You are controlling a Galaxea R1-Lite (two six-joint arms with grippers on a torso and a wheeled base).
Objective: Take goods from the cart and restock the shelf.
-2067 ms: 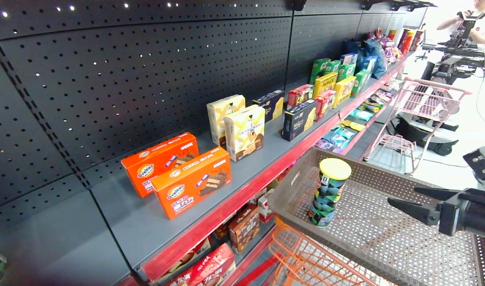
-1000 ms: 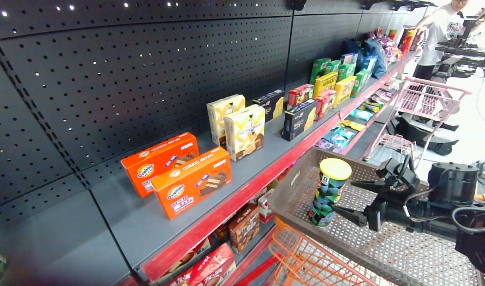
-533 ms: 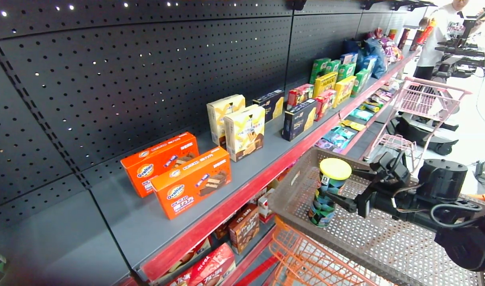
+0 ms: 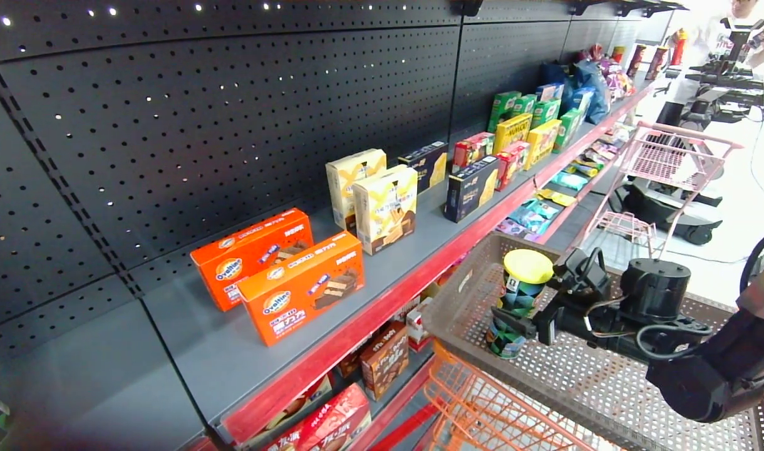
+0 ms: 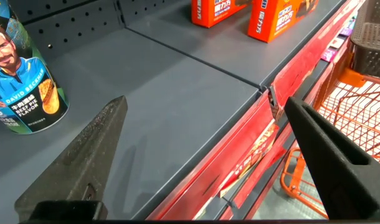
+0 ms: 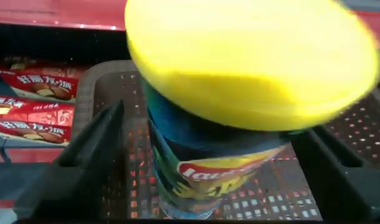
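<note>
Between spread jaws of right claw (image 4: 523, 298) | can (image 4: 528, 265) upright, ungripped | cart basket (image 4: 463, 282)

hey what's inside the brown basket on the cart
One upright can with a yellow lid, the right claw open around it. The arm covers part of the basket floor, so anything there is hidden.

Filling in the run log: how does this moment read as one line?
phase: pre-grasp | right gripper: open, fingers either side of yellow-lidded can in brown basket | left gripper: open over shelf | can: upright
</note>
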